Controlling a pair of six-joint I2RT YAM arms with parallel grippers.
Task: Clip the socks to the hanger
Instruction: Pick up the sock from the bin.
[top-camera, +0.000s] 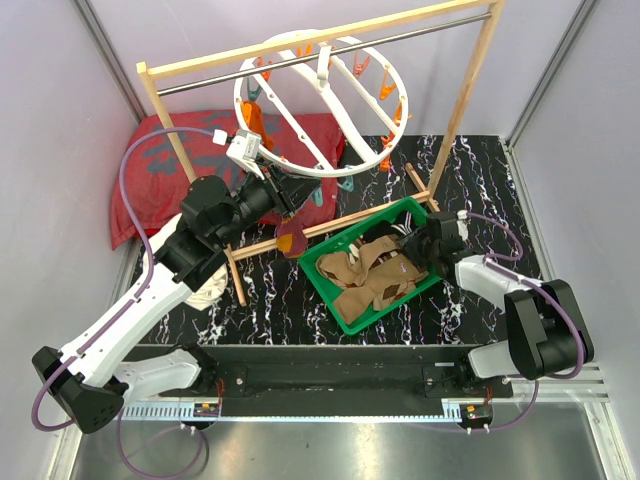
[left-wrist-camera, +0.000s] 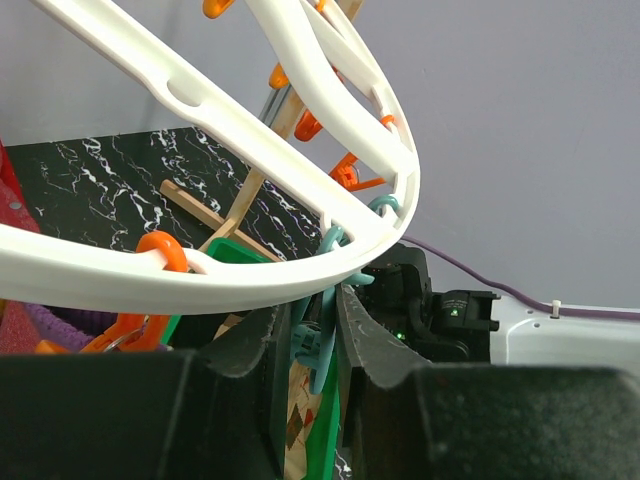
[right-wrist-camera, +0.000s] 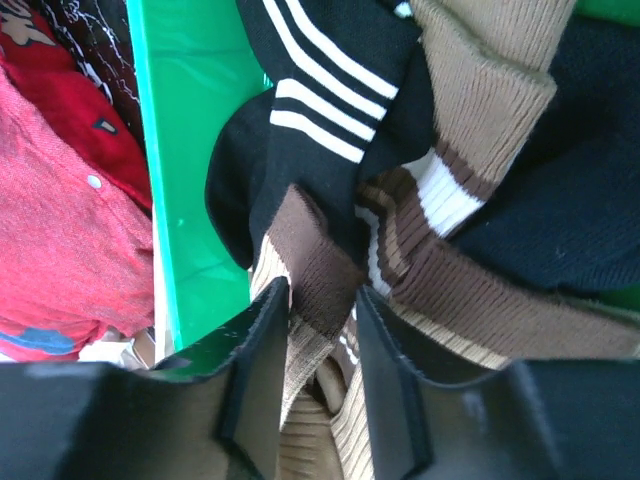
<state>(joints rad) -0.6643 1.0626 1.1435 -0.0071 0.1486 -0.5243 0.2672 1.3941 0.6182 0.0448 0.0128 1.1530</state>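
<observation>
Left gripper pinches teal plastic clip; right gripper straddles ribbed brown sock (grip unclear).

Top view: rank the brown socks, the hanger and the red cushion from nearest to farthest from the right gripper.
1. brown socks: in the green bin, right at the right gripper.
2. hanger: behind it, toward the back left.
3. red cushion: far back left corner.
</observation>
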